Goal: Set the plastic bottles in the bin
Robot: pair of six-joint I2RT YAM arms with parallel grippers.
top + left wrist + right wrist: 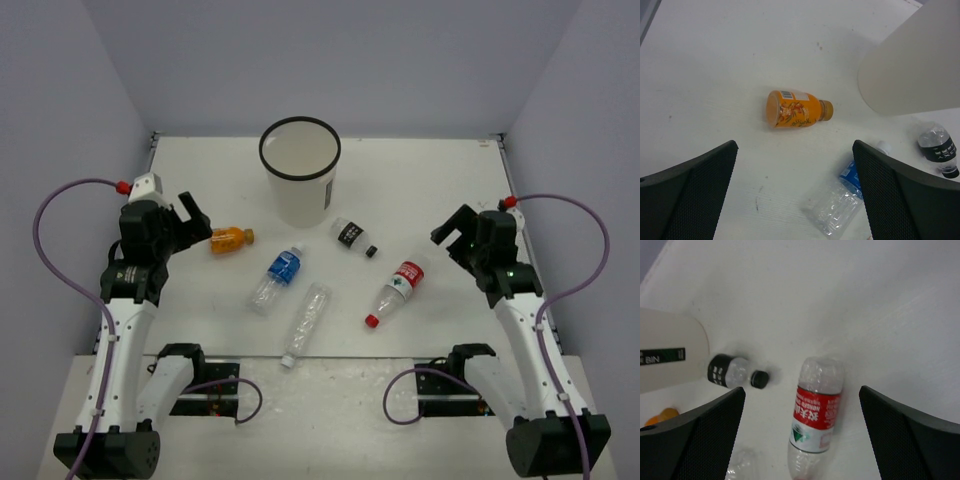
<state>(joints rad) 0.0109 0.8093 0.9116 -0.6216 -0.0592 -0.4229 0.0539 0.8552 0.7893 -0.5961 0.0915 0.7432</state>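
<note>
- All five plastic bottles lie on their sides on the desk (430, 180); none is in the bin (300, 200), which stands upright at the far middle.
- The orange bottle (231, 239) is left of the bin. The black-labelled bottle (354, 238) lies just to the bin's right. The blue-labelled bottle (280, 275), the unlabelled clear bottle (308, 320) and the red-labelled bottle (397, 290) are spread nearer the arms.
- The clear bottles look empty, so they are probably very light, with thin walls that dent under a hard squeeze. They are smooth and round and would likely roll away from a sideways nudge.
- The orange bottle seems stiffer. I cannot tell from the wrist view whether it holds drink or only wears an orange wrap, so it may be heavier.
- The best hold is probably across the labelled middle of each body, with the fingers square to the long axis. The cap end is too narrow and the base too rounded.
- The left arm is bent at the elbow with its wrist tipped down. The left pincer (197, 222) is spread wide and empty, near the orange bottle without touching it. In the wrist view the bottle lies ahead, between the two fingers.
- The right arm mirrors this pose. The right pincer (447, 243) is also gaping and empty, hovering near the red-labelled bottle, with the black-labelled one further off.
</note>
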